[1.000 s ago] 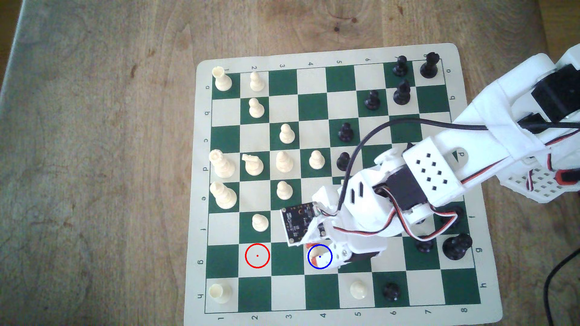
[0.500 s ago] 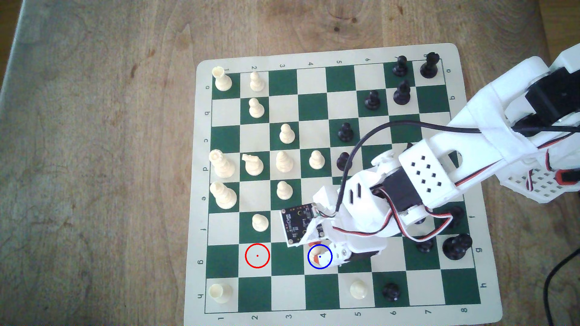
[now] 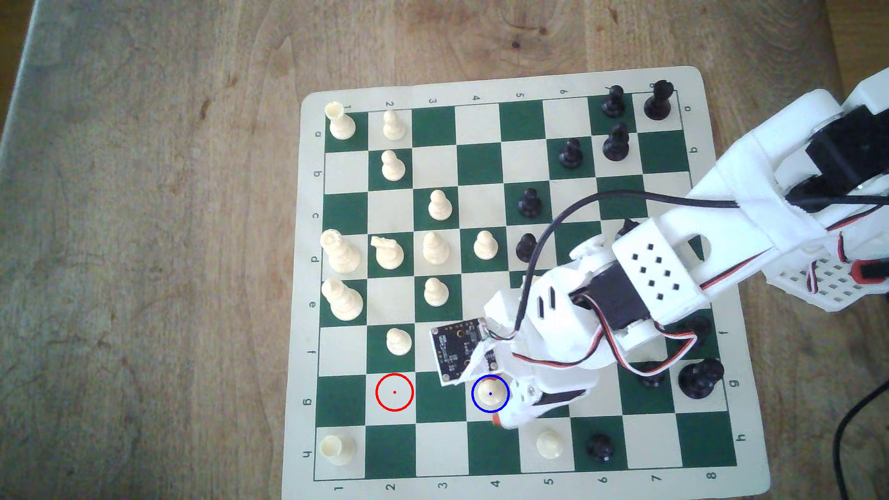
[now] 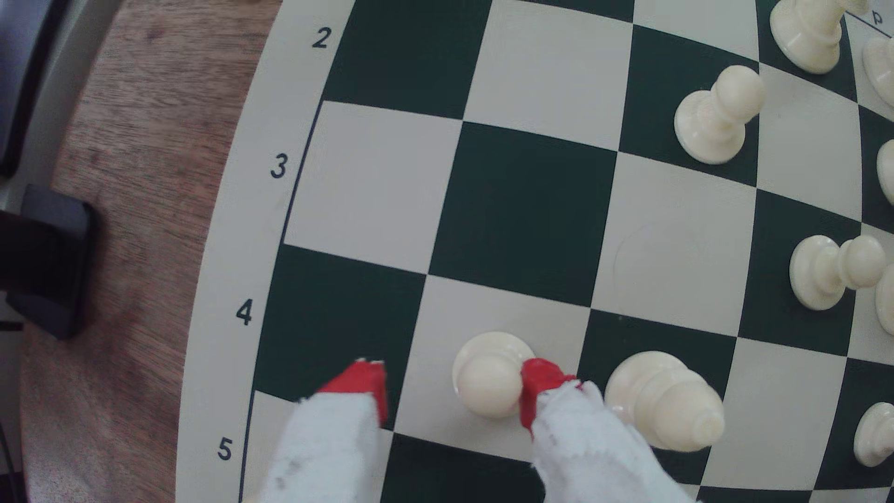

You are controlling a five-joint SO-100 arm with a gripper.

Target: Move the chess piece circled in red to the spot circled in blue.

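Wood table (image 3: 144,240) w/ chess mat (image 3: 731,384)

A small cream-white plastic pawn with a round head (image 3: 490,390) stands upright inside the thin blue drawn circle on a light cream square (image 3: 481,412) of the green-and-cream vinyl chessboard (image 3: 500,91). The white 3D-printed arm's gripper (image 3: 498,401) is lowered around it, the pawn between its two open orange-tipped fingers. The red-circled cream square (image 3: 394,393) lies bare.

Home-like tabletop setup (worn wooden table (image 3: 144,192), roll-up chess mat (image 3: 500,81)).
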